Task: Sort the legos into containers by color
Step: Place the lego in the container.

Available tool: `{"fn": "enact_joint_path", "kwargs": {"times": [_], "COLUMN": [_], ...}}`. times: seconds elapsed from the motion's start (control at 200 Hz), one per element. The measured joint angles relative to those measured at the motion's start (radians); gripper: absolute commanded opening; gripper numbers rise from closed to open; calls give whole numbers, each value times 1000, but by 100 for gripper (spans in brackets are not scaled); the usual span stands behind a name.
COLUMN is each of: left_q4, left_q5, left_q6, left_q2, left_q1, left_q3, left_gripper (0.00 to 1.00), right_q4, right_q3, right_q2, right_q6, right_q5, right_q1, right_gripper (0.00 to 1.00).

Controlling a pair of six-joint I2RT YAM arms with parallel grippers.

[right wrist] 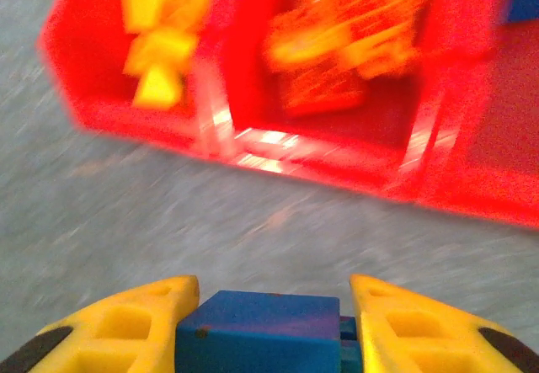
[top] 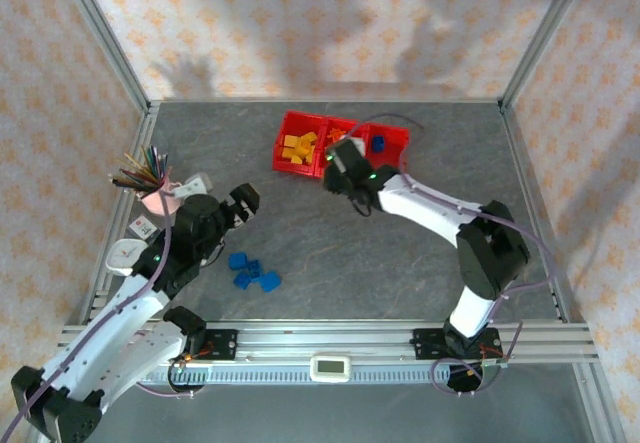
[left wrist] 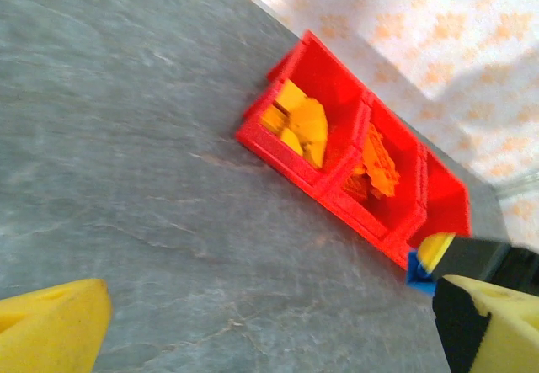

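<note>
Looking down from the top camera, the red containers (top: 284, 159) sit at the far middle of the table (top: 420, 253). They hold yellow bricks (top: 297, 147) in the left bin, orange bricks (top: 335, 134) in the middle and a blue one in the right. The right claw (top: 338, 159) hangs just at their near edge, its jaws too small to read from here. Four loose blue bricks (top: 252, 273) lie together near the left claw (top: 243, 203), with a pink pencil cup (top: 152, 199) off to the left.

The left wrist camera gives the bins at a slant, the yellow and orange piles sharp. The left claw (left wrist: 269, 331) is spread wide with nothing between its fingers (left wrist: 50, 327).

The right wrist camera, though blurred, settles the grip. The right claw is closed on a blue brick (right wrist: 261, 327), a studded block wedged squarely between both yellow fingers (right wrist: 126, 327), with the containers close ahead across a strip of bare table.
</note>
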Motion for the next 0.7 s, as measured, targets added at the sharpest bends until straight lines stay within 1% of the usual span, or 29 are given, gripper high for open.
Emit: {"fn": "enact_joint_path", "kwargs": {"times": [0.14,0.27,0.44,0.596,0.701], "left_q4": [78,136,179,192,192], "left_q5": [83,138,179,189,191], "left_q6": [33,50,64,71,71], "left_q2": [118,207,289,311,312], "left_q1": [0,0,0,1,3], "left_q3": [31,58,92,96,97], "left_gripper": [99,99,99,99,99], "right_q4": [0,2,8,10,10], "right_q3": [2,52,145,236,264], "right_q2": [0,63,184,286,317], "right_q6": [-30,-60,-95,-117,-131], "right_q5": [27,42,47,46,45], "right_q1": [-146,-235,-278,-302,-313], "right_gripper": [41,41,42,53,59]}}
